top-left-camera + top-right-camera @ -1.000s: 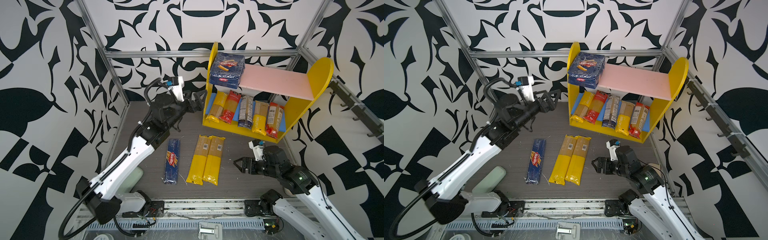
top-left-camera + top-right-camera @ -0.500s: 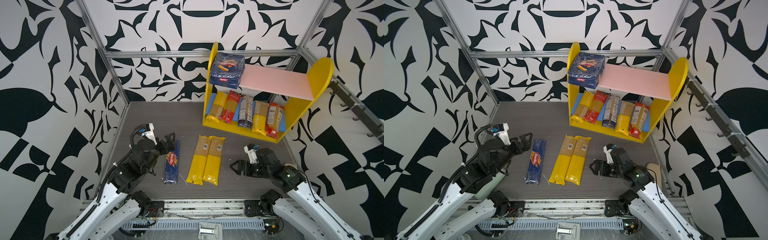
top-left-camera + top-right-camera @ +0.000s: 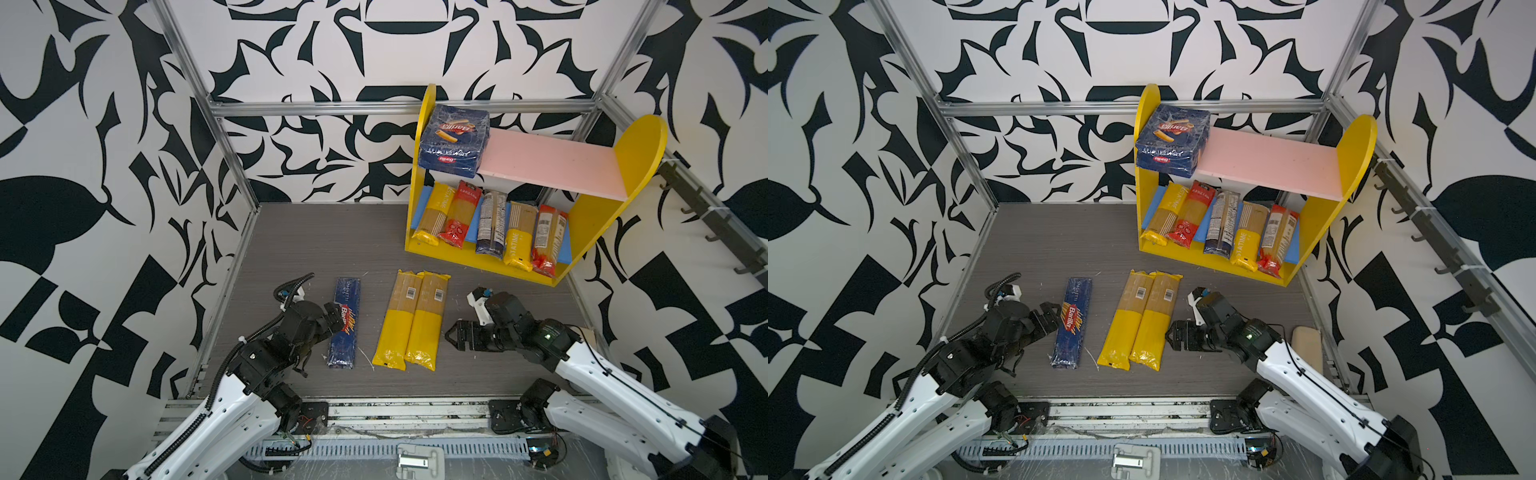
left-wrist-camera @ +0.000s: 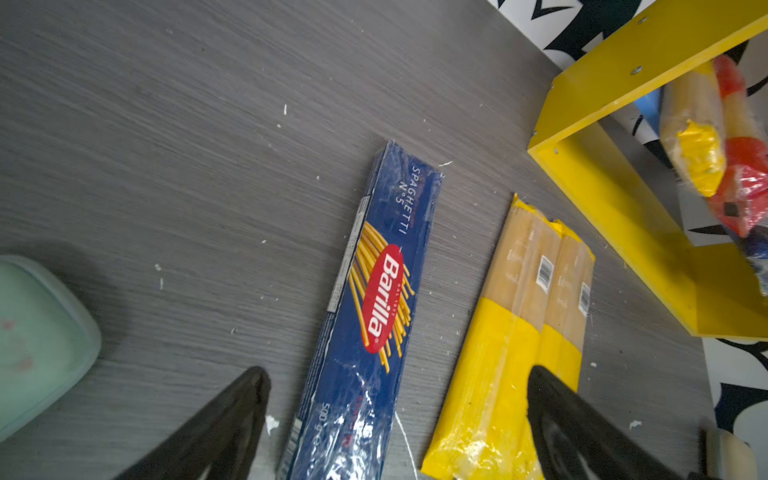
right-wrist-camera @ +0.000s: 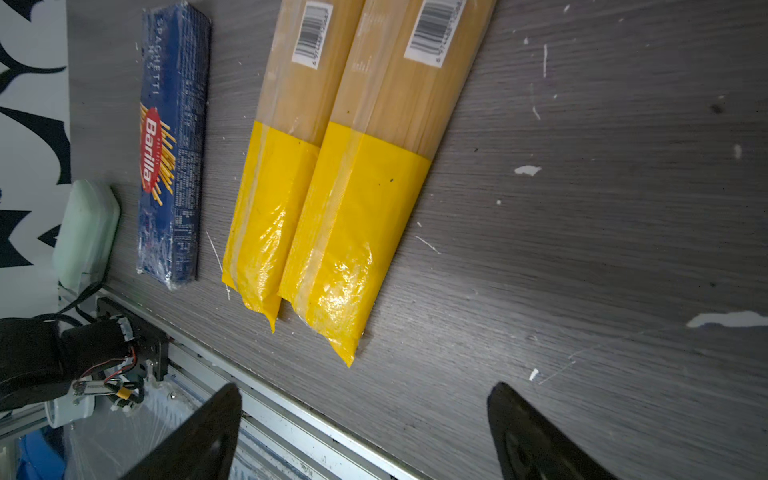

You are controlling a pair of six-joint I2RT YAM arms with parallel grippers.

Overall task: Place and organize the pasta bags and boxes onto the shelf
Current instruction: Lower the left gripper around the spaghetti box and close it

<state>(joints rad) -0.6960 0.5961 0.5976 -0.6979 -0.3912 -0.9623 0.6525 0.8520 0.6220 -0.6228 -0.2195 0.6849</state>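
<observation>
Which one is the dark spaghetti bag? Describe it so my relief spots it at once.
Find the yellow-sided shelf at the back right of the table. Five long bags lie side by side on its blue lower board; the dark bag is the middle one. Only it has a blue-black end; a red-ended bag and a yellow-ended bag flank it.

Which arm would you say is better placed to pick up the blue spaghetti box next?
Left, I would say. The left gripper is open right beside the spaghetti box, which shows between its jaws in the wrist view. The right gripper, also open, sits beyond the two yellow bags.
</observation>
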